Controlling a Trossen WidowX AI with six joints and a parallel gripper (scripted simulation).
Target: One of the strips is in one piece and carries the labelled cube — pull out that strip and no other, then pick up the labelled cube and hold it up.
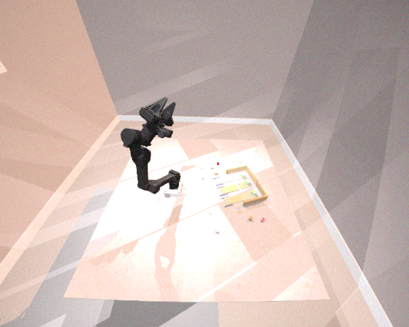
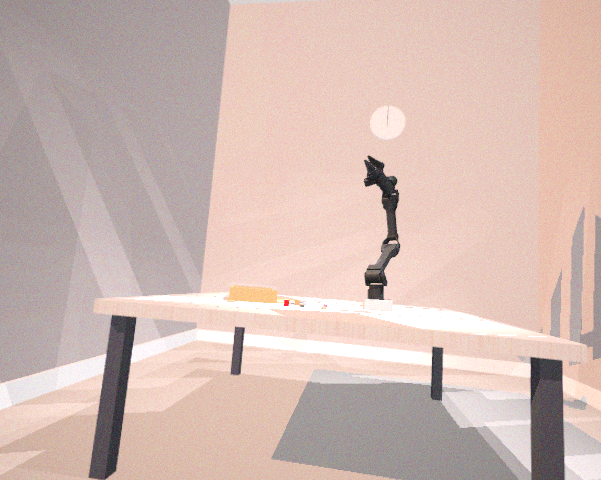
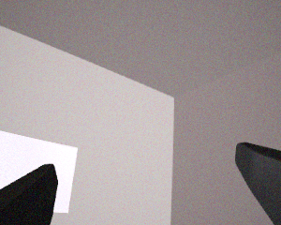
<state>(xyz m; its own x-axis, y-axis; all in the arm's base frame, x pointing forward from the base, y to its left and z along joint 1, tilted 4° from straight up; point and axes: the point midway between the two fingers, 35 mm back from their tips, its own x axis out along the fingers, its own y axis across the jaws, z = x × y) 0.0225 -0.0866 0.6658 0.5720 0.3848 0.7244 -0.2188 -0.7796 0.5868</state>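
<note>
My gripper (image 1: pixel 170 101) (image 2: pixel 367 159) (image 3: pixel 149 163) is open and empty, raised high above the table and away from the strips. In the top view a long yellow strip (image 1: pixel 237 198) lies nearest the low end of the yellow frame, with a green cube (image 1: pixel 254 192) at its far end. In the middle, a yellow piece (image 1: pixel 229 189) and a shorter yellow piece (image 1: pixel 243 185) lie with a gap between them; a green cube (image 1: pixel 248 182) is on the shorter one. A third green cube (image 1: pixel 243 175) sits further up; its pale strip is washed out. No label is readable.
A yellow walled frame (image 1: pixel 257 182) (image 2: pixel 253 293) surrounds the strips' far ends, its open side towards the arm. Small grey bars lie at their near ends. A red block (image 1: pixel 218 163) (image 2: pixel 286 302), an orange block (image 1: pixel 250 218) and another red block (image 1: pixel 263 219) lie outside it.
</note>
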